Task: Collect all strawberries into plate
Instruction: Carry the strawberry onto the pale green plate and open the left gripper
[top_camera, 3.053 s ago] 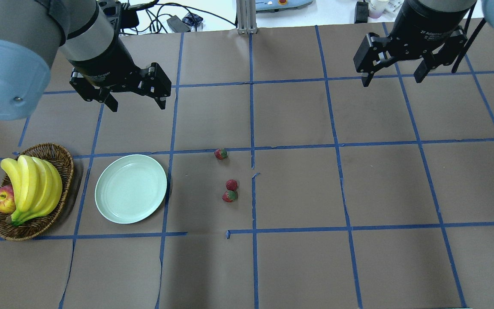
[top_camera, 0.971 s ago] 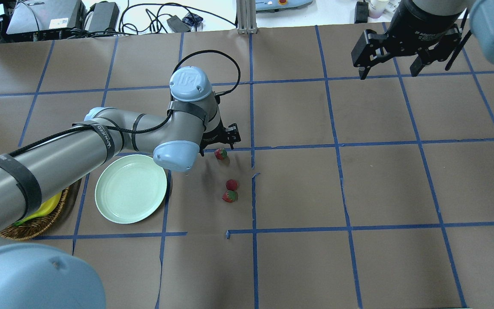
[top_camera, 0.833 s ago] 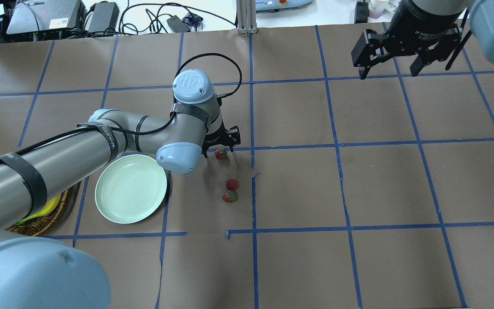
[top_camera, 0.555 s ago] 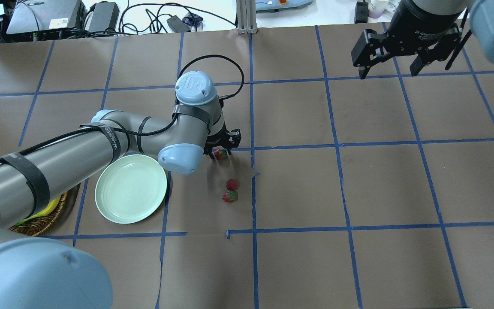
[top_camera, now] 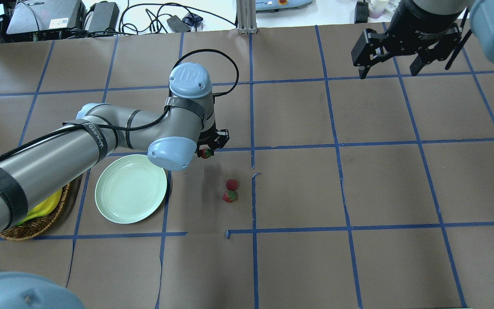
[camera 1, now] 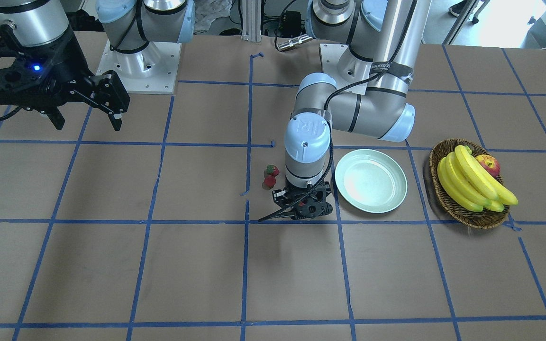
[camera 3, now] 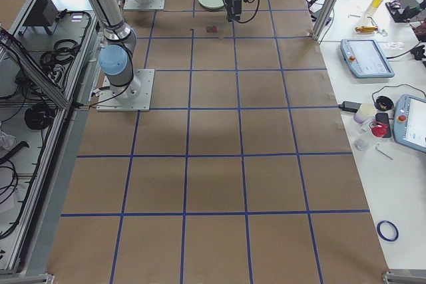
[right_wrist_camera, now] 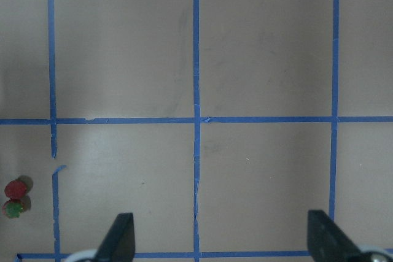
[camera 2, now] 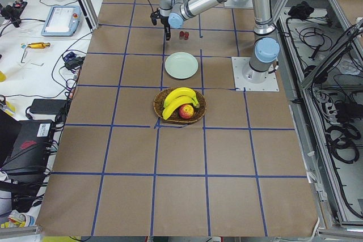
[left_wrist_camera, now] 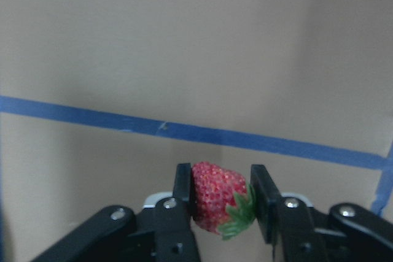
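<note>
Overhead exterior view: the left gripper (top_camera: 206,150) is clamped on one strawberry (top_camera: 205,153). In the left wrist view the fruit is pinched between the two black fingers (left_wrist_camera: 183,191), red body toward the left finger and green cap toward the right. It is held above the brown paper of the table (top_camera: 298,266).

Compared with the frame 0.6 s earlier, the following differences are noted:
- The strawberry was then resting on the paper just below the horizontal blue tape line, with the fingers lowered around it. It has since been raised and displaced toward the plate (top_camera: 130,189).
- The left wrist and forearm have been shifted with it, toward the view's left.
- The strawberry is now carried near the plate's far right rim but not over it.

The second strawberry (top_camera: 231,184) and the third strawberry (top_camera: 230,196) have not been moved. They lie touching or nearly touching each other on the paper, just beside the vertical tape line and well apart from the plate.

The right gripper (top_camera: 388,74) is held high over the table's far right area, as before, with its jaws spread wide and nothing between them.

A wicker basket (camera 1: 448,201) holding bananas (camera 1: 467,182) and an apple (camera 1: 487,165) is positioned beside the plate, on the side away from the strawberries.
</note>
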Tool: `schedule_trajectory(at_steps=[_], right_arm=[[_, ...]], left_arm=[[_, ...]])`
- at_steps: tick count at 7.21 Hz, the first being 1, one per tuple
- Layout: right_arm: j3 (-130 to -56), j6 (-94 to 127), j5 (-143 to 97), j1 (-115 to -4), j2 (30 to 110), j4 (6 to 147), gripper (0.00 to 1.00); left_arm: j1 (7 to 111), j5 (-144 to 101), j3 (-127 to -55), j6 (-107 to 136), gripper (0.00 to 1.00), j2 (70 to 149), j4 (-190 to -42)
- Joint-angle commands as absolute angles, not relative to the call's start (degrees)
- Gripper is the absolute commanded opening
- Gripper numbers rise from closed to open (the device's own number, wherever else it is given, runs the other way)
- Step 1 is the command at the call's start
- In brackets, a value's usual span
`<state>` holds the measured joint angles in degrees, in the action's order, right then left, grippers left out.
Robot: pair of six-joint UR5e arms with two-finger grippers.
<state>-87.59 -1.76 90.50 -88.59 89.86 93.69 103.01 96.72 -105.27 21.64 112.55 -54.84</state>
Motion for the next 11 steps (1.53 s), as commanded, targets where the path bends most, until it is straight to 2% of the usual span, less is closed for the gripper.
schedule_trajectory(at_steps=[1,3,4,5,7,9,11], right_arm=[[-87.63,-1.76,90.44,-88.59,89.82,93.69,1.0],[-87.63,-1.76,90.44,-88.59,89.91,93.69,1.0],[-87.63,-1.67,90.44,-88.59,89.91,93.69,1.0],[-87.63,-1.76,90.44,-88.59,89.91,93.69,1.0],[-87.71,-1.67,90.44,-88.59,89.91,93.69,1.0],[-87.63,-1.67,90.44,-88.59,89.91,93.69,1.0],[-87.71,-1.58,90.44,-88.59,89.91,93.69,1.0]], left_arm=[[97.76,99.84,-108.6,12.19,0.0,106.99,-61.68],[90.74,102.64,-118.17,1.37,0.0,102.94,-60.3],[89.57,102.13,-120.13,0.45,0.78,102.31,-59.34],[89.91,101.69,-120.06,0.44,1.0,102.13,-59.15],[91.66,94.97,-117.27,1.92,1.0,99.77,-58.97],[100.23,89.23,-112.52,13.65,0.99,101.85,-59.06],[106.67,86.94,-112.32,22.02,0.94,106.23,-53.65]])
